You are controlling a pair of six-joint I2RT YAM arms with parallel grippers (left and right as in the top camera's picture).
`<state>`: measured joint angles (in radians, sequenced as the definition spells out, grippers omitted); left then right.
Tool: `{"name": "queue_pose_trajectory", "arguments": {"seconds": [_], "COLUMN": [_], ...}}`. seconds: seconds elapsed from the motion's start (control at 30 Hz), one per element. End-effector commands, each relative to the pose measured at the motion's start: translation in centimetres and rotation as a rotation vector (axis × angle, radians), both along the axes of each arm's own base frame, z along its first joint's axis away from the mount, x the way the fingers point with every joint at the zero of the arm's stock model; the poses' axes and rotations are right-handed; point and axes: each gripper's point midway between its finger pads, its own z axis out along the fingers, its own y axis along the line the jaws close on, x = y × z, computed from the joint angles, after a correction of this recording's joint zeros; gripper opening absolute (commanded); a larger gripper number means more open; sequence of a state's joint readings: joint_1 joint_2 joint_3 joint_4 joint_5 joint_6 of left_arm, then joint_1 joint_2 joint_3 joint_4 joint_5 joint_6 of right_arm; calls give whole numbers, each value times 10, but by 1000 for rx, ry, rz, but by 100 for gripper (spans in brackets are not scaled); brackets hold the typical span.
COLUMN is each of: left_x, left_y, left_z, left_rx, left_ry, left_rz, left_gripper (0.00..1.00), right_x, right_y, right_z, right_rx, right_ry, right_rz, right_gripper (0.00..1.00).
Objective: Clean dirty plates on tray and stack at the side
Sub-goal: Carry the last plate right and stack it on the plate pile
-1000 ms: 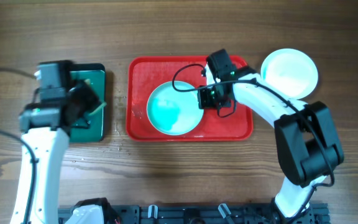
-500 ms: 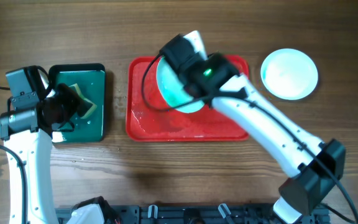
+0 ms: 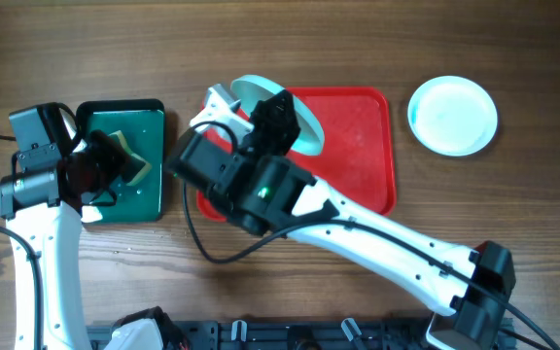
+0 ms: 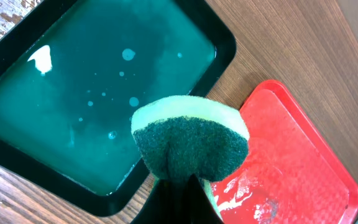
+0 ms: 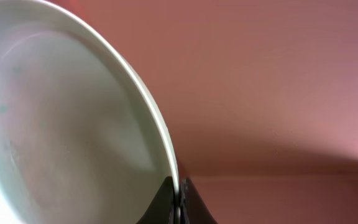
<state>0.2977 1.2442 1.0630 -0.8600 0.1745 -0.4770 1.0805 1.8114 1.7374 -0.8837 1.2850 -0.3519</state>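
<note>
My right gripper (image 3: 282,112) is shut on the rim of a pale turquoise plate (image 3: 307,129) and holds it tilted on edge above the left part of the red tray (image 3: 358,146). In the right wrist view the plate (image 5: 73,124) fills the left side, with its rim pinched between the jaws of the right gripper (image 5: 179,202). My left gripper (image 4: 179,196) is shut on a yellow-and-green sponge (image 4: 188,140) and holds it over the right edge of the dark green tray (image 4: 92,93). It also shows in the overhead view (image 3: 124,160). A pale plate (image 3: 452,115) lies on the table right of the red tray.
The dark green tray (image 3: 154,194) holds teal water at the left. The red tray (image 4: 291,168) is wet, with white foam streaks near its left end. My right arm (image 3: 377,233) stretches diagonally across the table's front and middle.
My right arm has lifted the turquoise plate off the red tray and swung it left, tilting it on edge. My left arm moved left with the sponge, then held still.
</note>
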Motion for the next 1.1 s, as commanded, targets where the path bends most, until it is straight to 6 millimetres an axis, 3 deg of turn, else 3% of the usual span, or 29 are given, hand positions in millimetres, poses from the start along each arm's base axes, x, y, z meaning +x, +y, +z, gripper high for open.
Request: {"name": "queue_pose_trajectory", "arguments": {"seconds": [0.0,0.23,0.33,0.4,0.47,0.57,0.7,0.73,0.83,0.93,1.0,1.07], "left_x": [0,0,0,-1,-1,-1,-1,0,0,0,2,2], "left_y": [-1,-1,-1,-1,-1,-1,-1,-1,-1,-1,-1,0], "left_z": [4,4,4,4,4,4,4,4,4,4,6,6], "left_rx": [-15,-15,-15,-15,-15,-15,-15,-15,-15,-13,-11,-10], "left_ry": [-18,-18,-18,-17,-17,-17,-17,-18,-18,-22,-31,-32], "left_rz": [2,2,2,2,2,2,2,2,2,2,2,2], "left_gripper": [4,4,4,4,4,4,4,4,4,4,4,4], "right_x": [-10,-2,15,34,56,93,114,114,100,79,69,66], "right_y": [-2,5,-4,-23,-60,-154,-254,-269,-348,-402,-424,-432], "right_z": [36,23,-3,-32,-54,-81,-111,-115,-140,-170,-194,-211], "right_rx": [-91,41,180,320,480,776,1137,1182,1327,1374,1389,1396], "right_ry": [-94,-59,48,178,265,326,427,433,401,340,309,286], "right_rz": [-25,7,7,-34,-147,-427,-608,-631,-805,-958,-1007,-1012], "right_gripper": [4,4,4,4,4,4,4,4,4,4,4,6]}}
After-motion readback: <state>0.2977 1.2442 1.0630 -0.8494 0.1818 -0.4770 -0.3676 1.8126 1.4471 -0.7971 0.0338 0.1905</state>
